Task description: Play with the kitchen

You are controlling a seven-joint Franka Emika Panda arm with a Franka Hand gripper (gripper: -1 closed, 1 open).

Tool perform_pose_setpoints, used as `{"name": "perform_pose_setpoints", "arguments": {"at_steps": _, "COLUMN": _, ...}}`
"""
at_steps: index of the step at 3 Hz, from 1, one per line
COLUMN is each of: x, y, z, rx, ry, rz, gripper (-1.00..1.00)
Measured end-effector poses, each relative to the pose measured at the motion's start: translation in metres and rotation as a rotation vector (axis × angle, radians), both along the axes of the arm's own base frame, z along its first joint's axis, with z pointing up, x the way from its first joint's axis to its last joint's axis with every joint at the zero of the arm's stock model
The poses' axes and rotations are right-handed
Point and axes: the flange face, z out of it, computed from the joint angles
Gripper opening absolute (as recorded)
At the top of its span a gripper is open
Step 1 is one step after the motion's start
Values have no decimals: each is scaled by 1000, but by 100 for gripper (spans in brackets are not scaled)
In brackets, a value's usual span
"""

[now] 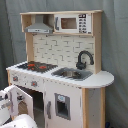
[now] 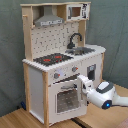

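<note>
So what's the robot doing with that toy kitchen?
The robot arm is playing with the toy kitchen. Its tool is at the oven door, up by the door's top edge. In the first exterior view the oven door hangs partly open. Nothing else is being touched: the hob, the sink and the black tap are left alone.
</note>
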Motion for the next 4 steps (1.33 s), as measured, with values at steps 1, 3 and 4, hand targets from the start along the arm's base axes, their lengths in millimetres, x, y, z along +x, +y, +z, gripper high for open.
{"name": "perform_pose_setpoints", "arguments": {"at_steps": 1, "x": -12, "y": 10, "z": -3, "rx": -6, "ry": -26, "rz": -34, "gripper": -100}}
{"name": "perform_pose_setpoints", "arguments": {"at_steps": 3, "x": -33, "y": 31, "z": -8, "rx": -5, "ry": -78, "rz": -100, "gripper": -100}}
{"name": "perform_pose_setpoints", "arguments": {"at_steps": 4, "x": -45, "y": 45, "z": -10, "rx": 5, "ry": -100, "rz": -127, "gripper": -100}}
